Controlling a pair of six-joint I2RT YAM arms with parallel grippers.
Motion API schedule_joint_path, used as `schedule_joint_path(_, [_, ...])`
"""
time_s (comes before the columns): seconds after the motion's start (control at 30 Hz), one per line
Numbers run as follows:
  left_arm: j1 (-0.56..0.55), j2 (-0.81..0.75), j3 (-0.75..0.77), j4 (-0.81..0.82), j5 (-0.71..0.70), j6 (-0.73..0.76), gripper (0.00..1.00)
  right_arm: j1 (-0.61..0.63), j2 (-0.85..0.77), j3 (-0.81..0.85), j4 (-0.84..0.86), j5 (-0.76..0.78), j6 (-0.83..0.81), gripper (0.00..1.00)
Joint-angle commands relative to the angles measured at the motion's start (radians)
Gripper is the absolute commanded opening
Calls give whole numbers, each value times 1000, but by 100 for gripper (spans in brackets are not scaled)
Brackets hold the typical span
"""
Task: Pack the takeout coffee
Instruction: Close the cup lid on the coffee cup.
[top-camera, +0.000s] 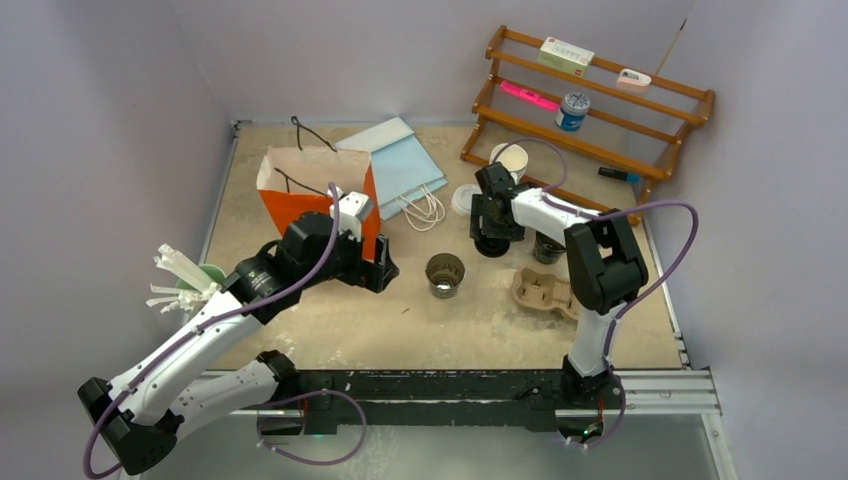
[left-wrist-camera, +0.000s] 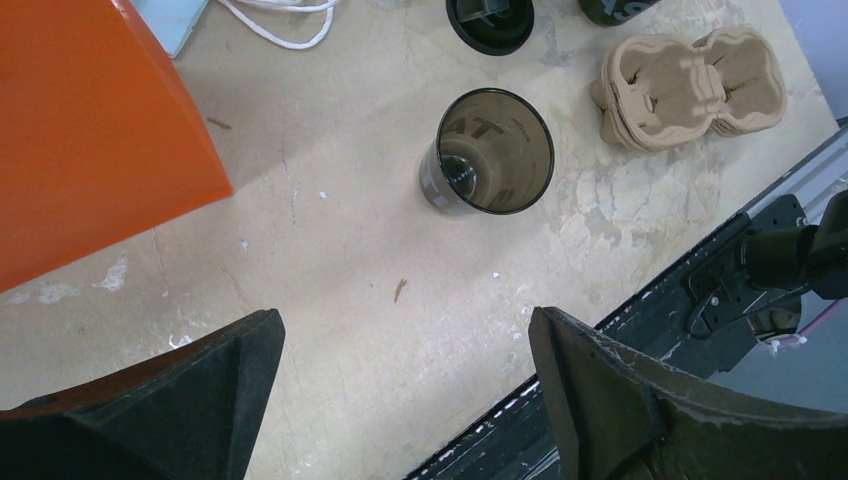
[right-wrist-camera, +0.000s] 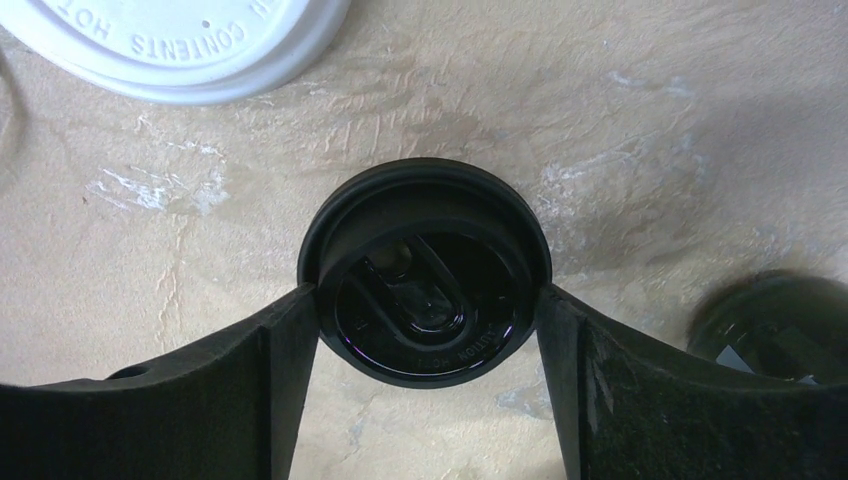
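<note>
Lying flat right of centre on the table (top-camera: 330, 330), the black lid (right-wrist-camera: 425, 300) sits pinched between the right gripper's (right-wrist-camera: 428, 305) wide-set jaws, a white lid (right-wrist-camera: 170, 40) just beyond, the black cup (left-wrist-camera: 487, 150) upright to its near left, the left gripper (left-wrist-camera: 405, 318) gaping empty nearby.

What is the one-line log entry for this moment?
right gripper: astride black lid, contact unclear | left gripper: open, empty, near unlidded black cup
</note>
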Motion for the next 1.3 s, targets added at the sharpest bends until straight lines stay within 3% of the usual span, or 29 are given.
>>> schedule_joint_path(0.0, [2, 3, 44, 9, 3, 17, 100, -7, 26, 22, 1, 5, -20, 77])
schedule_joint_path(0.2, [2, 4, 46, 10, -1, 15, 100, -6, -5, 33, -19, 4, -30, 66])
schedule_joint_path(0.43, [3, 18, 12, 38, 3, -12, 100, -2, -126, 107, -153, 15, -81, 62])
schedule_joint_path(0.63, [2, -9, -95, 160, 23, -65, 100, 22, -300, 102, -253, -85, -106, 60])
schedule_joint_path(0.83, [2, -45, -171, 273, 23, -108, 99, 184, -408, 91, -290, -133, -64, 60])
schedule_joint_path(1.0, [2, -40, -197, 311, 23, -139, 98, 318, -378, 107, -327, -104, -14, 59])
schedule_joint_path(1.27, [3, -58, -246, 362, 21, -185, 97, 419, -317, 124, -341, -48, 18, 59])
